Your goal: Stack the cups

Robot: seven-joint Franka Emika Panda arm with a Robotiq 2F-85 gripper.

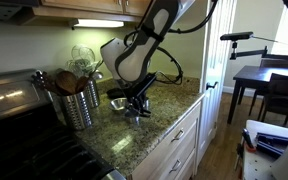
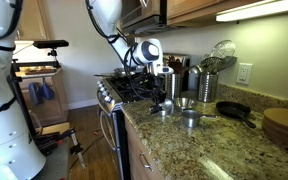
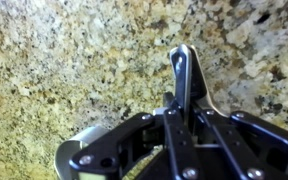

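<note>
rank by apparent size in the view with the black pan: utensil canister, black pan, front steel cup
1. black pan and utensil canister, about alike: pan wider, canister taller
2. front steel cup, clearly smallest though nearest the camera

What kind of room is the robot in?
Most likely a home kitchen: there is a granite counter, a stove, and a canister full of wooden spoons.

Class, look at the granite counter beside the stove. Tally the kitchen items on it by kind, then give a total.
steel measuring cups: 3 that can be made out
utensil canisters: 2
black pan: 1
round wooden board: 1
Total: 7
</note>
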